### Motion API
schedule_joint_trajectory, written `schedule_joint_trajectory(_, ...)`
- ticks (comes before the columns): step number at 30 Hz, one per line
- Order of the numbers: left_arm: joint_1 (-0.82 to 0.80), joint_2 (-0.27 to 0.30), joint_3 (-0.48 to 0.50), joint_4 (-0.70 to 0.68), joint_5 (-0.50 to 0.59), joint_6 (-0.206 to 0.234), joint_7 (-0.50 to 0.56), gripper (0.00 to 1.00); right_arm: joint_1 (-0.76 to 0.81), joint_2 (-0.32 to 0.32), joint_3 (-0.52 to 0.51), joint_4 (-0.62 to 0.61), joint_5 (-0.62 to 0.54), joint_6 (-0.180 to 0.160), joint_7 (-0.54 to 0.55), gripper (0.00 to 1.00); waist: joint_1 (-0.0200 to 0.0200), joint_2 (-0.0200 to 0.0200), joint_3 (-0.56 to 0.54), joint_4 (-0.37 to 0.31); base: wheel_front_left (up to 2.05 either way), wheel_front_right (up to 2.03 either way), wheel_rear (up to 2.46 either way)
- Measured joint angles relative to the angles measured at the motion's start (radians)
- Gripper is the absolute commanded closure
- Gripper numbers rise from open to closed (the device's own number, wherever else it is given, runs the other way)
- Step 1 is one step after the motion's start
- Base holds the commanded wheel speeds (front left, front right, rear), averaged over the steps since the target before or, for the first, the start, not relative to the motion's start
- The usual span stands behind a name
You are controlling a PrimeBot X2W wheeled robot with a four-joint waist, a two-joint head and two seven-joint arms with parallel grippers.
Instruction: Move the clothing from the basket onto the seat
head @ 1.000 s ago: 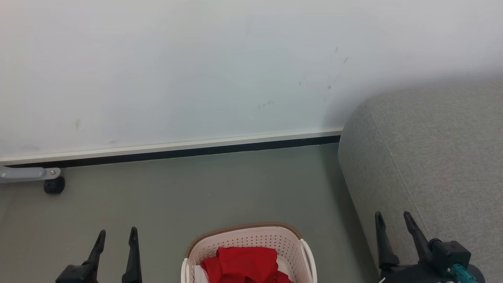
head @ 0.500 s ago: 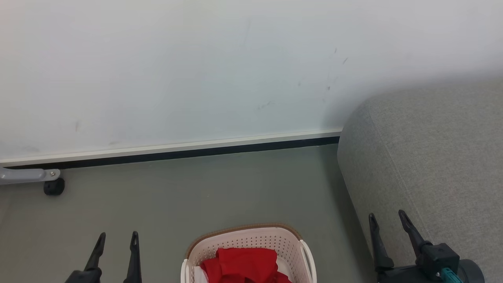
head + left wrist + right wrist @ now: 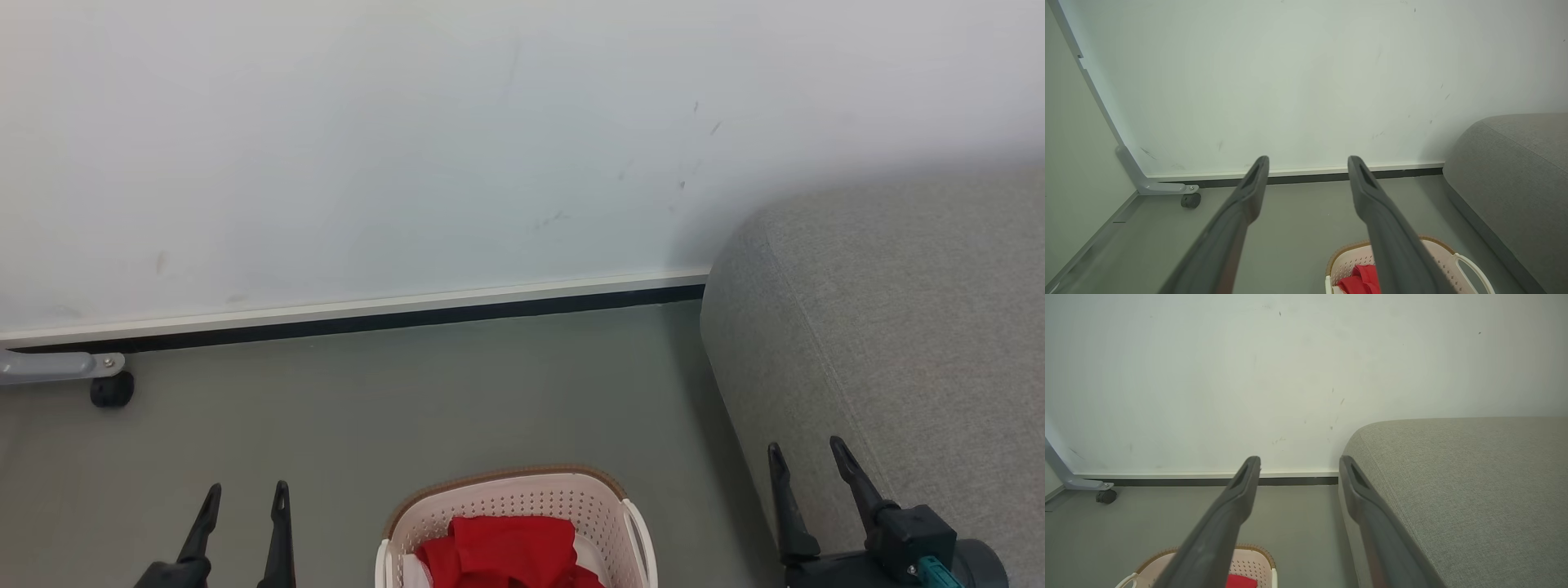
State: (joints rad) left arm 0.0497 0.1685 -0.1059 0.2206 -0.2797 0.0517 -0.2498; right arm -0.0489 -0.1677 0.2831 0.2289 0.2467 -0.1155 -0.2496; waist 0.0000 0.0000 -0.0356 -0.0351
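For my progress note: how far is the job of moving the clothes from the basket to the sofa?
Done: nothing yet; the red clothes lie in the basket, and no clothes show on the sofa. In hand: nothing; the left gripper and right gripper are open and empty, either side of the basket. Left: grasp the clothes and carry them to the sofa.

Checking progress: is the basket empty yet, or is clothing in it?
Not empty. Red clothing lies inside the basket; how much is underneath cannot be told.
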Motion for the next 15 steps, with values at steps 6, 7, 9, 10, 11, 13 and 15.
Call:
schedule_joint_trajectory(6, 0.0, -0.001, 0.006, 0.001, 0.0, -0.009, 0.0, 0.0, 0.0, 0.0, -0.002, 0.0, 0.0, 0.0, 0.0, 0.0, 0.0, 0.0, 0.001, -0.001, 0.0, 0.0, 0.0)
schedule_joint_trajectory(7, 0.0, -0.002, 0.007, 0.001, 0.0, -0.009, 0.0, 0.0, 0.0, 0.0, -0.002, 0.0, 0.0, 0.0, 0.0, 0.0, 0.0, 0.0, 0.002, -0.001, 0.0, 0.0, 0.0)
schedule_joint_trajectory(9, 0.0, -0.004, 0.008, 0.001, 0.001, -0.009, 0.0, 0.0, 0.0, 0.0, -0.003, 0.0, 0.0, 0.0, 0.0, 0.0, 0.0, 0.0, 0.003, -0.001, 0.0, 0.0, 0.0)
schedule_joint_trajectory(10, 0.0, -0.005, 0.008, 0.001, 0.002, -0.009, 0.0, 0.0, 0.0, 0.0, -0.003, 0.0, 0.0, 0.0, 0.0, 0.0, 0.0, 0.0, 0.004, -0.001, 0.0, 0.0, 0.0)
schedule_joint_trajectory(11, 0.0, -0.005, 0.008, 0.001, 0.002, -0.009, 0.0, 0.0, 0.0, 0.0, -0.003, 0.0, 0.0, 0.0, 0.0, 0.0, 0.0, 0.0, 0.005, -0.001, 0.0, 0.0, 0.0)
schedule_joint_trajectory(13, 0.0, -0.005, 0.01, 0.0, 0.008, -0.009, 0.0, 0.0, 0.0, 0.0, -0.003, 0.0, 0.0, 0.0, 0.0, 0.0, 0.0, 0.0, 0.007, -0.002, 0.0, 0.0, 0.0)
schedule_joint_trajectory(15, 0.001, -0.005, 0.013, -0.004, 0.011, -0.009, 0.0, 0.0, 0.002, 0.0, -0.003, -0.005, 0.0, 0.0, 0.0, 0.0, 0.0, 0.0, 0.011, -0.003, 0.0, 0.0, 0.0)
